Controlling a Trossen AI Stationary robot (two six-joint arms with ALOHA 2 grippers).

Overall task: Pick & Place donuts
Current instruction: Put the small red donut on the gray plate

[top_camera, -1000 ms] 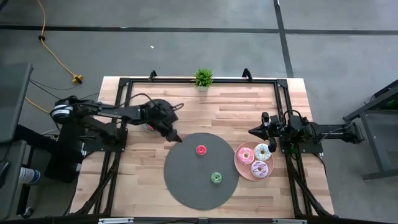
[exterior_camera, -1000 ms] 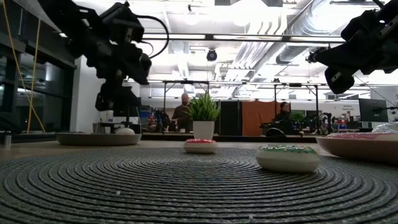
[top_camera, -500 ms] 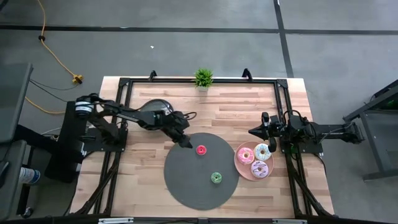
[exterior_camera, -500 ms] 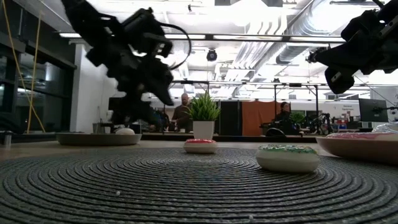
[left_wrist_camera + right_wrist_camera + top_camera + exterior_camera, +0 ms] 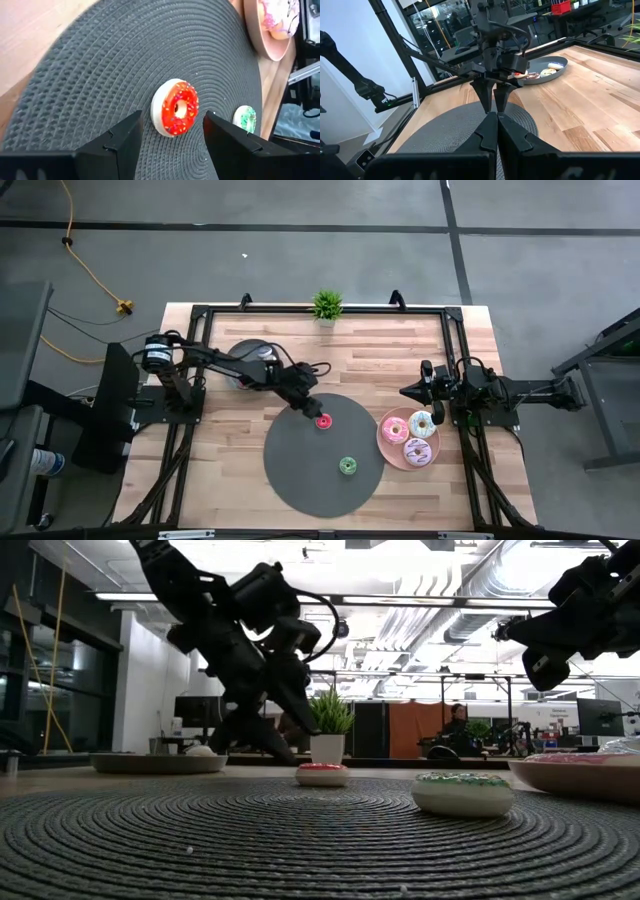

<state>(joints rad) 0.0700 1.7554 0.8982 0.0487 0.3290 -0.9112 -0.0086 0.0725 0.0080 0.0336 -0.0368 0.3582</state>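
- The small red-frosted ring donut (image 5: pixel 175 107) lies flat on the round dark woven mat (image 5: pixel 300 470).
- Left hand (image 5: pixel 171 131) hangs over it, fingers spread either side.
- Right hand (image 5: pixel 406 392) waits above the desk (image 5: pixel 230 450), fingers pressed together.

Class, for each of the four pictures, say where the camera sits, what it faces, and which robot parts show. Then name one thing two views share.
High view: overhead, looking straight down on the table, both arms.
Low view: at tabletop height, looking level across the mat into the room; arms overhead.
Left wrist view: on the left arm, facing the red donut between the open left gripper fingers.
Right wrist view: on the right arm, facing the left arm past the shut right gripper.
Shared: the red donut shows in high, low and left wrist views.
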